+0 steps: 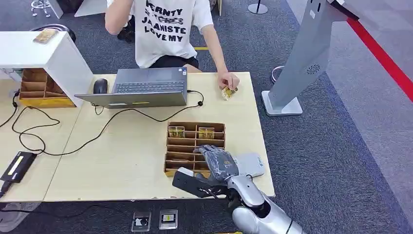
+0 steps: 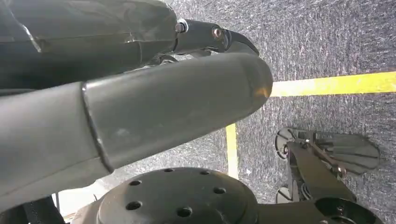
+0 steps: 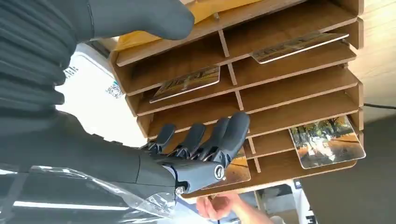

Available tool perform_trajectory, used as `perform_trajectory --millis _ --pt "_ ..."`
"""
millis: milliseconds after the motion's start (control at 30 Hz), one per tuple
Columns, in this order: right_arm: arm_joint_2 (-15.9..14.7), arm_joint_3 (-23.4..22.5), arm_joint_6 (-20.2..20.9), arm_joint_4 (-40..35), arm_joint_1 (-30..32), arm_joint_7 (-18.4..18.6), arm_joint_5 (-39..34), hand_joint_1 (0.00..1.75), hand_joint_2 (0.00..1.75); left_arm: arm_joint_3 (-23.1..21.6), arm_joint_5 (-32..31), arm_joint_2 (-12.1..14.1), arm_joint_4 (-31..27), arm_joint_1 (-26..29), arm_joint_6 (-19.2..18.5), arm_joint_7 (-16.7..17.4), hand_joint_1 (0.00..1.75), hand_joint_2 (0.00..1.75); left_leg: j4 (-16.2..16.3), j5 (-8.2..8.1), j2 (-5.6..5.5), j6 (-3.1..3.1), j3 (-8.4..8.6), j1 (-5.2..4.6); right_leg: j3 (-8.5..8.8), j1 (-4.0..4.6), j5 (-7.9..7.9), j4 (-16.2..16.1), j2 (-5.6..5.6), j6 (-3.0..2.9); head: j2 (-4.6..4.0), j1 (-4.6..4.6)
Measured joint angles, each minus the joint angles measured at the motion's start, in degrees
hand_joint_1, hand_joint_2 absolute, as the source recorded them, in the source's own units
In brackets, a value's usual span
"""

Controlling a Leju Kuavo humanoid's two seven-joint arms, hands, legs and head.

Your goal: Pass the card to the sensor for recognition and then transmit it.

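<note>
The brown wooden card rack with many shallow slots lies on the pale wooden counter near its front edge, close to the robot, so I think the cards are placed there to be within easy reach of the right arm. Two picture cards stand in the far row of slots, and the right wrist view shows more cards lying flat in other slots, for example one printed card with a photo of trees. These are the cards of the task, and none is taken out yet.

The white flat card sensor with a small printed code lies just beside the rack, on its right side. This makes sense to me: a card lifted from a slot needs only a short way to be read.

The right robot hand is over the near right part of the rack. Its dark fingers are stretched and a little apart, pointing into the slots, the thumb held separate above, and it holds nothing. It looks like a reach for a card, in my judgement.

The left robot hand hangs low over the grey carpet; its fingers are open.

Across the counter a person's hand holds one small card beside the grey laptop.
</note>
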Motion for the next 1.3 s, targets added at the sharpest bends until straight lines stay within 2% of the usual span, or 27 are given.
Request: perform_trajectory --millis 267,300,567,667,700,900,1300 --pt "0.0 0.0 -0.6 1.3 -0.7 -0.5 -0.7 0.65 1.75 0.0 0.0 0.0 0.0 0.0 0.0 0.0 0.0 0.0 0.0 0.0 0.0 0.0 0.0 0.0 0.0 0.0 0.0 0.0 0.0 0.0 0.0 0.0" --pt "0.0 0.0 -0.7 1.4 -0.8 -0.6 -0.7 0.7 1.75 0.0 0.0 0.0 0.0 0.0 0.0 0.0 0.0 0.0 0.0 0.0 0.0 0.0 0.0 0.0 0.0 0.0 0.0 0.0 0.0 0.0 0.0 0.0" --pt "0.0 0.0 -1.3 2.8 -1.1 -0.8 -1.4 0.68 1.75 0.0 -0.2 0.0 0.0 0.0 0.0 -0.1 0.0 0.0 0.0 0.0 0.0 0.0 0.0 0.0 0.0 0.0 0.0 0.0 0.0 0.0 0.0 0.0" --pt "0.0 0.0 -1.4 3.3 -1.1 -0.8 -1.6 0.73 1.75 0.0 -0.2 0.0 0.0 0.0 0.0 -0.2 0.0 0.0 0.0 0.0 0.0 0.0 0.0 0.0 0.0 0.0 0.0 0.0 0.0 0.0 0.0 0.0" --pt "0.0 0.0 -1.4 3.4 -1.1 -0.8 -1.6 0.68 1.75 0.0 -0.2 0.0 0.0 0.0 0.0 -0.2 0.0 0.0 0.0 0.0 0.0 0.0 0.0 0.0 0.0 0.0 0.0 0.0 0.0 0.0 0.0 0.0" --pt "-0.1 0.0 -1.4 4.4 -1.2 -0.8 -1.6 0.66 1.75 0.0 -0.2 0.0 0.0 0.0 0.0 -0.3 0.0 0.0 0.0 0.0 0.0 0.0 0.01 0.0 0.0 0.0 0.0 0.0 0.0 0.0 0.0 0.0" --pt "-0.7 -0.5 -1.7 5.2 -1.2 -0.3 -1.2 0.75 1.75 0.0 -0.2 0.1 0.0 0.0 -0.1 -0.9 0.0 0.0 0.0 0.0 0.0 0.0 0.01 0.0 0.0 0.0 0.0 0.0 -0.01 0.0 0.0 0.0"
